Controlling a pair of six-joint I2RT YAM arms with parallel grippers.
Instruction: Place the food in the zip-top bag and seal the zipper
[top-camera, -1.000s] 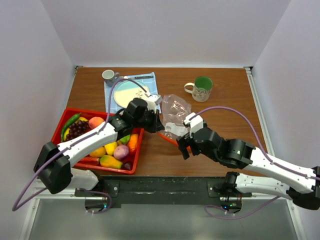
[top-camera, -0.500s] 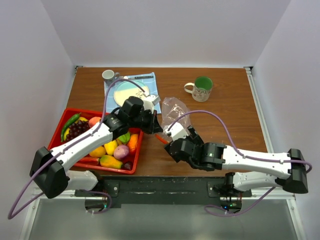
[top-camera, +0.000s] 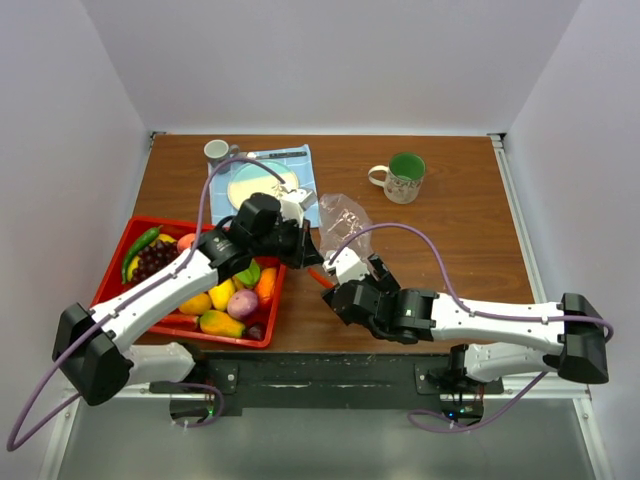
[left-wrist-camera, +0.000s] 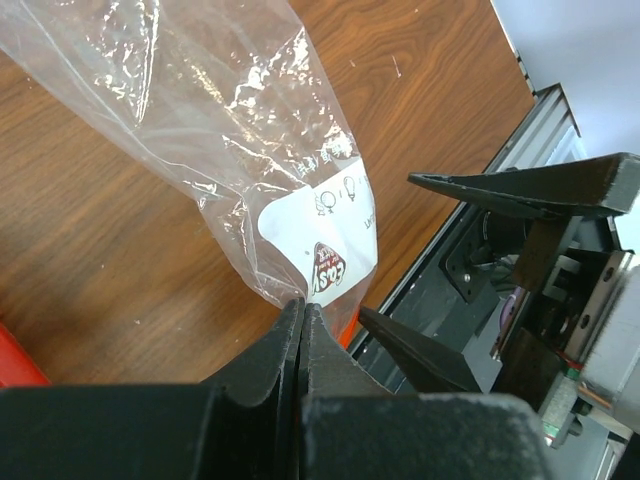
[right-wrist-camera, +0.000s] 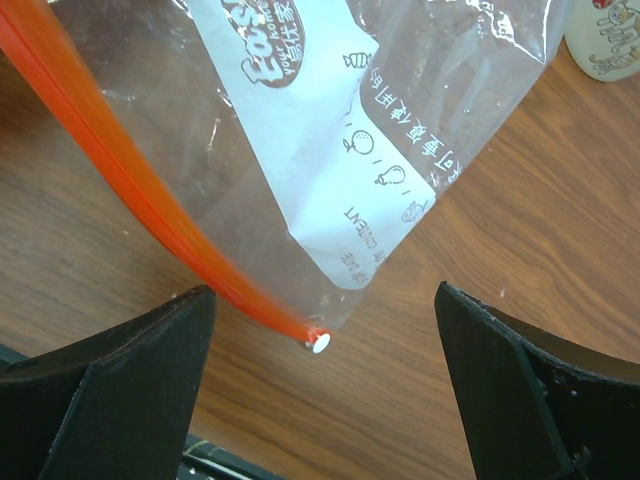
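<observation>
Brown wood-grain bench (top-camera: 450, 230) between white walls, both arms reaching in toward the middle. Left hand (left-wrist-camera: 302, 305) is clenched tight, its fingers pinching the clear film of the zip-top bag (top-camera: 343, 222) right at the mouth edge, next to the white printed label. The bag trails off from that pinch toward the far side, crinkled, nothing inside it. Over to the right hand (right-wrist-camera: 320, 300): it's released, jaws spread wide, one to each side of the bag's corner, neither touching the plastic. The zipper (right-wrist-camera: 120, 190) runs as an orange strip diagonally across the right wrist view and ends at that corner, right between the spread jaws. Whether the strip is pressed shut, I cannot tell. The food (top-camera: 225, 300) sits piled in the red tray (top-camera: 215, 340) on the left: yellow, orange, purple and green pieces. At the back, a green mug (top-camera: 403, 177) stands well apart from a plate (top-camera: 255, 185) on a blue cloth (top-camera: 300, 160).
</observation>
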